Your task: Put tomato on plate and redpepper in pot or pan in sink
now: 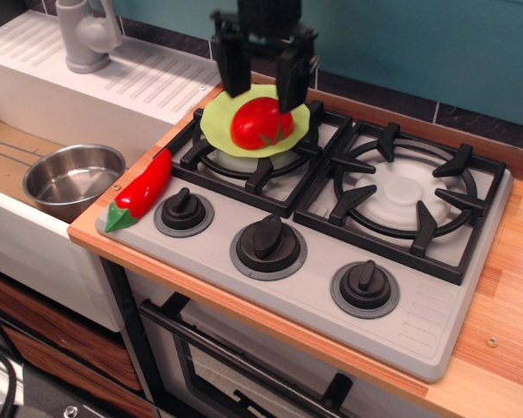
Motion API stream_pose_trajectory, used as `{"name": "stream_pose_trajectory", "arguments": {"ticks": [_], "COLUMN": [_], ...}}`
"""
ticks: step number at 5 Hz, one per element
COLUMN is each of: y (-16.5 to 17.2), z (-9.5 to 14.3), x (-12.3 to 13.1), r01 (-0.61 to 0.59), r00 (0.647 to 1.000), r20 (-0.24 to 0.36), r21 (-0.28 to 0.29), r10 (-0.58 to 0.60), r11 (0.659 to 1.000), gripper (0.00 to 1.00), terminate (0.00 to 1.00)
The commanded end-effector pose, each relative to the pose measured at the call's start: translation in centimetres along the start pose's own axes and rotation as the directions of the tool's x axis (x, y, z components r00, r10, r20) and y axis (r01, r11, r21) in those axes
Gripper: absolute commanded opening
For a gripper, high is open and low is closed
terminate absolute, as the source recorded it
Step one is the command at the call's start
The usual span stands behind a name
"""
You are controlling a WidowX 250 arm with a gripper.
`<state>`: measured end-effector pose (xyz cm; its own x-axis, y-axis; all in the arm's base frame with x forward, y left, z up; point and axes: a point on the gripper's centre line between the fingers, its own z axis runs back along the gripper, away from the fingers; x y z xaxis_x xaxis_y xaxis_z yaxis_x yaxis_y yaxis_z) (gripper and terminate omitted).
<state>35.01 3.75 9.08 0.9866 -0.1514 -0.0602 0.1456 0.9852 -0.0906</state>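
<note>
Observation.image shows the round glossy red tomato (261, 123) resting on the lime-green scalloped plate (216, 126), the black claw (262, 80) just above, spread wide and empty. Next, I judge: the long red chilli pepper (143, 187) at the worktop edge goes into the steel pot (72, 179) in the white sink (7, 212).

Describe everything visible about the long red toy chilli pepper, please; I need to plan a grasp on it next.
The long, slim, glossy red toy chilli pepper looks like smooth plastic, with a green stem cap at its lower left end. It lies flat and diagonal on the left edge of the grey stovetop, stem end over the wooden counter edge, tip pointing toward the burner grate. Nothing grips it.
</note>
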Motion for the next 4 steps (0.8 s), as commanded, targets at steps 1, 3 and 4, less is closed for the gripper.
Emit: {"name": "stream_pose_trajectory", "arguments": {"ticks": [1, 3, 4], "y": [0.0, 2.0, 2.0], "z": [5.4, 5.7, 5.7], "x": [-0.5, -0.9, -0.9], "r01": [0.015, 0.058, 0.058], "r00": [0.999, 0.998, 0.998], "r20": [0.031, 0.003, 0.003], "r21": [0.060, 0.094, 0.094], "r10": [-0.017, -0.059, -0.059], "r11": [0.998, 0.994, 0.994], "gripper": [1.00, 1.00, 1.00], "terminate": [0.00, 0.00, 0.00]}}
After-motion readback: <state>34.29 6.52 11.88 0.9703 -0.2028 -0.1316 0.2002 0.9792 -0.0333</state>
